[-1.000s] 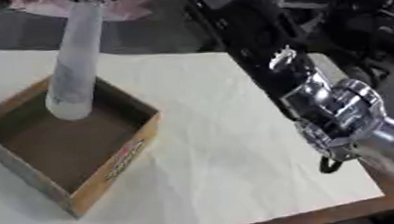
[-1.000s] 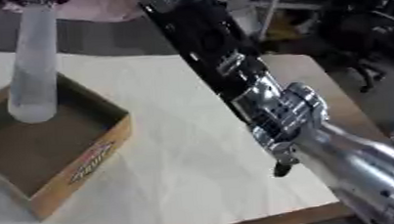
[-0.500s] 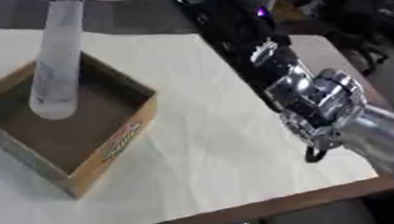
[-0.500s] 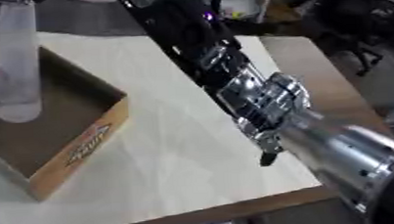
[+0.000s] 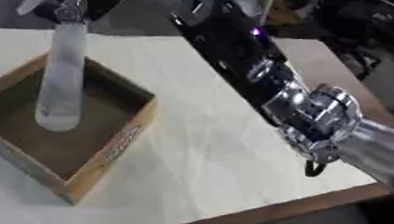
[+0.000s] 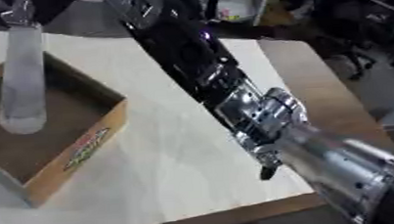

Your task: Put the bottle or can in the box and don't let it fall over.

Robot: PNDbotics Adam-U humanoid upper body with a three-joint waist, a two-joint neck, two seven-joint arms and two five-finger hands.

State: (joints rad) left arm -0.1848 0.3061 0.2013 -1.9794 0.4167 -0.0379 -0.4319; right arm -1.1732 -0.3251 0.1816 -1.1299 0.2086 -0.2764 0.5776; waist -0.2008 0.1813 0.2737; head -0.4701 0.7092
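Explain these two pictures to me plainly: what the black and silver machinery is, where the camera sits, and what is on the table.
Both pictures come from one stereo camera in a humanoid robot's head, looking down at its work: a left eye view and a right eye view of the same moment. The long black and silver limb crossing the frame is the robot's right arm, reaching from the lower right up to the top edge. Its right hand shows at the top edge, gripping the top of a tall pale bottle. The bottle stands nearly upright inside an open cardboard box; whether its base touches the floor of the box is unclear. The box sits on a pale table. The left hand does not show.
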